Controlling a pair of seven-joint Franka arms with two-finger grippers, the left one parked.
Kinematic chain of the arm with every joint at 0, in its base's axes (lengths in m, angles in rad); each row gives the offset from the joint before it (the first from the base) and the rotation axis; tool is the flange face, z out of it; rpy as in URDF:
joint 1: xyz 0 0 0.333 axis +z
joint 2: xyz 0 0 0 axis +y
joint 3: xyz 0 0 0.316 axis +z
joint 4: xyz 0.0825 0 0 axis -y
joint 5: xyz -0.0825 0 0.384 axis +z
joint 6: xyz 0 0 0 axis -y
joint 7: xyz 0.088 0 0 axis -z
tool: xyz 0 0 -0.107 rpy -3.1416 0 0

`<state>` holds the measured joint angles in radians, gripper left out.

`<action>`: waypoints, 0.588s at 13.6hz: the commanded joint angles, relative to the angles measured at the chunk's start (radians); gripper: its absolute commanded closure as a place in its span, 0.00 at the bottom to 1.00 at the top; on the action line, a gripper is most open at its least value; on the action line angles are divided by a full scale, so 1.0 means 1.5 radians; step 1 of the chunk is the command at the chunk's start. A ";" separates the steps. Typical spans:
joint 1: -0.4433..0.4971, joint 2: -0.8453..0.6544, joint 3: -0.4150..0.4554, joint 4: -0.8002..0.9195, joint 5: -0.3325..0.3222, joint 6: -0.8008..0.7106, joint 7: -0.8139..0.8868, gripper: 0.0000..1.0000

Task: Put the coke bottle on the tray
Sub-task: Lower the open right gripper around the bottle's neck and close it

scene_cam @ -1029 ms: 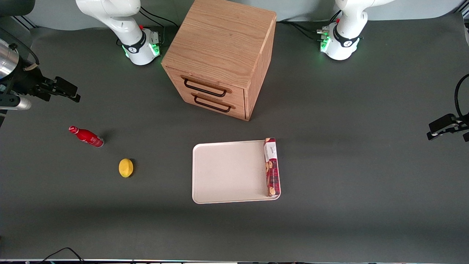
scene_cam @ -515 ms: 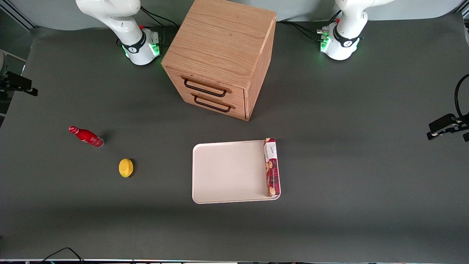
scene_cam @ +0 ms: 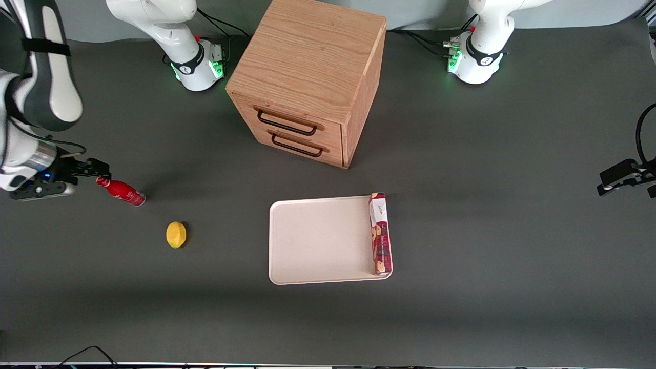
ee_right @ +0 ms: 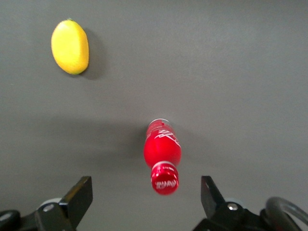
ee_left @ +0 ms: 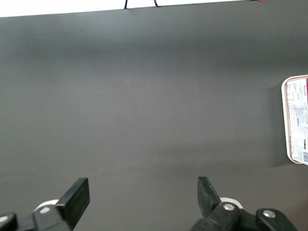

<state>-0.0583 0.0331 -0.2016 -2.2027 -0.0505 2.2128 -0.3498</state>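
Glossy red coke bottle [ee_right: 162, 150], matt grey table [scene_cam: 512, 246] (cloth-like), grained wooden cabinet [scene_cam: 307, 77], smooth cream tray [scene_cam: 318, 241]

Since the earlier front views, the right arm is swung back in over the working arm's end of the table. One second ago its gripper [scene_cam: 97, 169] was seen well apart from the coke bottle [scene_cam: 123, 191], higher above the table; half a second ago it was withdrawn almost out of view at the table's edge. Now it is lowered but still well above the bottle's cap. In the right wrist view, the two fingers [ee_right: 79, 197] are spread wide, and the capped end of the lying coke bottle [ee_right: 162, 153] is seen between them, untouched.
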 commanded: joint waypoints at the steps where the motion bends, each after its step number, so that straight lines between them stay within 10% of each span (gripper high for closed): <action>1: -0.001 0.001 -0.013 -0.035 -0.012 0.058 0.005 0.00; 4: -0.001 0.008 -0.022 -0.055 -0.012 0.080 0.005 0.10; 8: 0.000 0.007 -0.022 -0.057 -0.012 0.088 0.003 0.95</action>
<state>-0.0601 0.0526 -0.2316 -2.2785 -0.0549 2.3199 -0.3499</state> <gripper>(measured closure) 0.269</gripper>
